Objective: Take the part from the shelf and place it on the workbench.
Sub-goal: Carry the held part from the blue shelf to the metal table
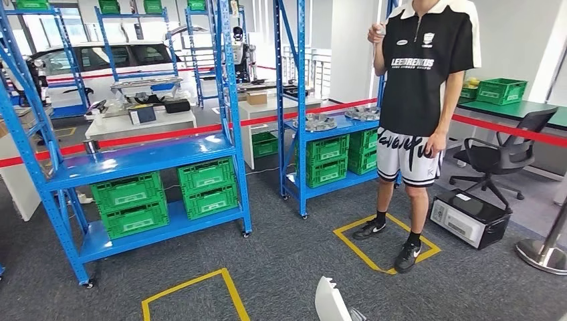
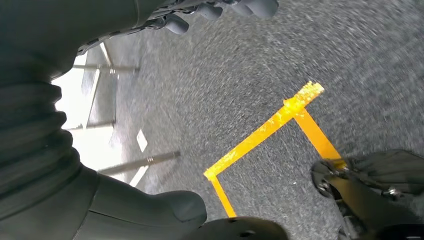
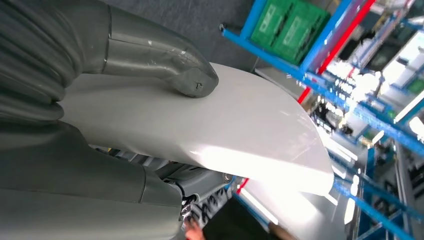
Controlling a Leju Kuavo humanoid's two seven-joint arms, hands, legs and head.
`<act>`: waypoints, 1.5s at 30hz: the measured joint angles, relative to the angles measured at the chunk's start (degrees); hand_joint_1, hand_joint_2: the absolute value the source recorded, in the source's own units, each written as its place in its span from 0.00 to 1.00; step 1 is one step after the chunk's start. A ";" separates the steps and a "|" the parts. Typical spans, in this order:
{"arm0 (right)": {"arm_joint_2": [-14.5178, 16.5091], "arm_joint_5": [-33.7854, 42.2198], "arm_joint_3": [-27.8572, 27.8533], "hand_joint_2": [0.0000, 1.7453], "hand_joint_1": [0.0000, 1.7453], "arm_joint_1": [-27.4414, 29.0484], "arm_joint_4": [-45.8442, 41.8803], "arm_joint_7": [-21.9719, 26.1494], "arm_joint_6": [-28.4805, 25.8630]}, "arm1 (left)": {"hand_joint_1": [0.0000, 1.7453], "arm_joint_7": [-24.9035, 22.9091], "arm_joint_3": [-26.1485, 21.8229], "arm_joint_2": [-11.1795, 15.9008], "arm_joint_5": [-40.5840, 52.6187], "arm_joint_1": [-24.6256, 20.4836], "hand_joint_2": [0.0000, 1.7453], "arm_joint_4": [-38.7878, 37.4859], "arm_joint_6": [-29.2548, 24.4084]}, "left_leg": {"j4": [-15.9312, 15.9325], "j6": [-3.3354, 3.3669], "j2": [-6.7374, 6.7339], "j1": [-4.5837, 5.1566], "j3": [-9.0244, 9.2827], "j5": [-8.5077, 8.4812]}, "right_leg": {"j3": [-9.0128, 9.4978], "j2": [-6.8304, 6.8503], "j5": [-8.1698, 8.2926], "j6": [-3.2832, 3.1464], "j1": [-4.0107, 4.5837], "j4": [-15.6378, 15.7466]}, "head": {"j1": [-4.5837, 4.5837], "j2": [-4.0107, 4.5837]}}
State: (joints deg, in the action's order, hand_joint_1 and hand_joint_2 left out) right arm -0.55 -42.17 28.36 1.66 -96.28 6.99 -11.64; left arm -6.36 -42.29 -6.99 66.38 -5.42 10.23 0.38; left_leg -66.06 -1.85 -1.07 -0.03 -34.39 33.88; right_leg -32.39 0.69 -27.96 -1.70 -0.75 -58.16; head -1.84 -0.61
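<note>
A white curved panel part (image 3: 210,130) is gripped by my right hand (image 3: 75,165). The grey thumb (image 3: 190,80) presses on its upper face, and darker fingers sit beneath it. In the head view the part's tip (image 1: 330,301) pokes up at the bottom edge, over the carpet. My left hand (image 2: 75,200) hangs over the grey floor with nothing in it, its fingers (image 2: 250,6) well apart from the thumb (image 2: 165,210). Two blue shelf racks stand ahead, the left rack (image 1: 147,160) and the right rack (image 1: 334,127). Round metal parts (image 1: 315,122) lie on the right one.
A person (image 1: 421,100) stands on a yellow floor square (image 1: 388,244) to the right of the racks. Behind are an office chair (image 1: 501,157), a grey box (image 1: 468,217) and a stanchion base (image 1: 543,254). A green-topped table (image 1: 528,110) sits far right. Green crates (image 1: 130,204) fill the lower shelves.
</note>
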 joint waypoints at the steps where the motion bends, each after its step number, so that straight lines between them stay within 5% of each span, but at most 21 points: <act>1: 0.00 -0.11 -0.05 1.00 1.00 0.42 -0.15 0.04 -0.25 | 0.00 -0.12 0.00 0.00 0.31 0.11 1.00 -0.02 0.16 | -3.80 -0.16 0.58 -0.12 -1.57 1.81 | -0.16 -0.70 0.11 -0.06 -0.02 -0.02 | 0.00 0.00; 3: 0.00 -0.39 -0.19 1.00 1.00 1.56 -0.63 0.05 -0.69 | 0.00 -0.28 0.00 0.01 0.91 0.32 1.00 -0.05 0.29 | -7.79 -0.31 0.83 -0.30 -3.17 2.67 | -0.34 -2.23 0.26 0.03 -0.06 -0.10 | 0.00 0.00; 4: 0.00 -0.57 -0.31 1.00 1.00 2.15 -0.92 -0.03 -0.87 | 0.00 -0.30 0.01 0.03 1.18 0.37 1.00 -0.06 0.29 | -6.83 -0.30 0.98 -0.39 -2.67 1.47 | -0.37 -3.06 0.32 0.13 -0.12 -0.18 | 0.00 0.00; 7: 0.00 -0.95 -0.66 1.00 1.00 3.24 -1.67 -0.30 -1.09 | 0.00 -0.25 0.03 0.10 1.63 0.37 1.00 -0.07 0.33 | 3.95 -0.12 4.36 -0.88 2.32 -3.58 | -0.62 -5.23 0.42 0.77 -0.32 -0.55 | 0.00 0.00; 9: 0.00 -1.02 -0.85 1.00 1.00 3.66 -2.05 -0.35 -1.13 | 0.00 -0.22 0.05 0.10 1.85 0.33 1.00 -0.09 0.48 | 7.44 0.21 6.54 -0.96 3.85 -4.12 | -1.24 -6.60 0.76 1.69 -0.43 -0.62 | 0.01 0.00; 11: 0.00 -1.02 -1.05 1.00 1.00 4.24 -2.41 -0.36 -1.10 | 0.00 -0.27 0.09 0.04 2.07 0.28 1.00 -0.09 0.73 | 7.65 0.92 5.62 -0.85 3.87 -4.30 | -1.78 -7.94 1.32 2.69 -0.60 -0.35 | 0.02 0.00; 14: 0.00 -1.00 -1.23 1.00 1.00 4.71 -2.82 -0.34 -0.80 | 0.00 -0.26 0.09 -0.06 2.10 0.25 1.00 -0.05 0.83 | 8.26 2.32 3.07 -0.99 3.84 -4.90 | -3.87 -4.65 -0.90 3.35 -0.39 -3.97 | 0.08 0.00; 16: 0.00 -0.97 -1.25 1.00 1.00 4.63 -2.86 -0.34 -0.52 | 0.00 -0.02 0.09 -0.02 2.03 0.31 1.00 -0.03 0.77 | 8.26 2.78 1.21 -0.70 3.64 -4.95 | -7.34 -1.87 -4.75 3.53 -0.23 -11.45 | 0.10 0.00; 18: -0.01 -0.91 -1.28 1.00 1.00 4.62 -2.86 -0.34 -0.27 | 0.00 0.44 0.09 -0.03 2.02 0.33 1.00 -0.04 0.69 | 8.09 2.88 -0.61 -0.47 3.42 -4.92 | -9.41 -1.30 -6.31 3.62 -0.23 -16.49 | 0.10 0.00; 20: -0.02 -0.87 -1.32 1.00 1.00 4.59 -2.86 -0.28 -0.09 | 0.00 0.86 0.09 -0.09 2.04 0.22 1.00 -0.04 0.52 | 7.84 2.85 -2.16 -0.40 3.29 -4.84 | -7.02 -0.72 -4.05 3.43 -0.17 -13.04 | 0.11 0.00; 23: -0.02 -0.78 -1.33 1.00 1.00 4.25 -2.86 -0.14 0.01 | 0.00 1.24 0.09 -0.14 2.16 0.04 1.00 -0.01 0.19 | 7.32 2.27 -3.92 -0.11 3.24 -4.45 | -0.77 2.88 -0.82 2.63 0.30 -2.34 | 0.08 0.00; 24: -0.04 -0.69 -1.33 1.00 1.00 4.11 -2.86 -0.06 0.02 | 0.00 1.35 0.09 -0.14 2.20 -0.01 1.00 0.01 0.06 | 7.23 1.97 -4.41 -0.01 3.32 -4.33 | -0.13 3.53 -0.74 2.34 0.47 -0.97 | 0.06 0.00; 26: -0.10 -0.44 -1.34 1.00 1.00 3.99 -2.86 0.14 0.04 | 0.00 1.57 0.09 -0.18 2.21 -0.17 1.00 0.03 -0.18 | 7.39 1.35 -5.41 0.05 3.64 -4.28 | -0.39 2.52 -0.57 1.74 0.58 -0.70 | 0.04 0.00; 29: -0.15 -0.08 -1.34 1.00 1.00 3.68 -2.84 0.47 0.04 | 0.00 1.76 0.09 -0.23 2.18 -0.48 1.00 0.03 -0.35 | 4.77 0.26 -2.58 -0.16 2.63 -2.23 | -0.47 0.81 0.31 0.74 0.03 -0.09 | 0.03 0.00; 31: -0.15 0.10 -1.34 1.00 1.00 3.29 -2.78 0.55 0.04 | 0.00 1.78 0.09 -0.23 2.18 -0.45 1.00 0.01 -0.37 | -1.89 -0.16 0.28 -0.36 -0.37 1.51 | -0.71 -0.37 0.60 0.39 -0.15 -0.02 | 0.02 0.00; 33: -0.16 0.19 -1.34 1.00 1.00 3.19 -2.67 0.49 0.03 | 0.00 1.89 0.09 -0.23 2.28 -0.36 1.00 -0.02 -0.41 | -7.56 -0.30 0.83 -0.44 -2.96 3.37 | -0.92 -1.82 0.71 0.37 -0.15 -0.07 | 0.02 0.00; 34: -0.17 0.23 -1.34 1.00 1.00 3.22 -2.61 0.45 0.03 | 0.00 1.98 0.09 -0.23 2.35 -0.35 1.00 -0.02 -0.43 | -7.67 -0.29 0.90 -0.47 -3.05 2.65 | -0.96 -2.58 0.77 0.43 -0.17 -0.12 | 0.02 0.00; 37: -0.17 0.33 -1.34 1.00 1.00 3.21 -2.56 0.42 0.02 | 0.00 2.20 0.09 -0.15 2.50 -0.50 1.00 0.00 -0.45 | 2.27 0.15 3.41 -0.64 1.46 -2.96 | -1.03 -4.72 0.86 0.84 -0.27 -0.41 | 0.01 0.00; 40: -0.17 0.33 -1.34 1.00 1.00 3.10 -2.56 0.41 0.02 | 0.00 2.23 0.11 -0.07 2.66 -0.70 1.00 0.00 -0.44 | 7.59 0.92 5.91 -0.49 3.79 -4.04 | -1.65 -6.60 1.22 2.03 -0.54 -0.47 | -0.03 0.00; 42: -0.19 0.35 -1.34 1.00 1.00 3.12 -2.55 0.40 0.07 | 0.00 2.19 0.16 -0.14 2.97 -0.88 1.00 0.00 -0.43 | 8.01 1.65 4.64 -0.44 4.00 -4.44 | -2.05 -7.43 1.65 2.92 -0.77 -0.28 | -0.05 0.00; 45: -0.26 0.38 -1.31 1.00 1.00 2.74 -2.42 0.40 0.21 | 0.00 2.21 0.24 -0.25 3.33 -1.01 1.00 0.03 -0.47 | 8.76 2.77 2.24 -0.72 4.10 -5.12 | -4.66 -3.34 -1.10 3.49 -0.51 -4.95 | -0.02 0.00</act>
State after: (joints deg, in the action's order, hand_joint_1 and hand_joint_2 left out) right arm -0.80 -41.78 27.05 4.39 -98.70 7.39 -11.43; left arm -4.15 -42.06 -7.25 69.71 -6.43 10.26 -0.09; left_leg -57.30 0.92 1.16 -0.75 -30.29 28.76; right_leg -37.05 -2.65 -29.06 1.78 -1.26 -63.10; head -1.85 -0.61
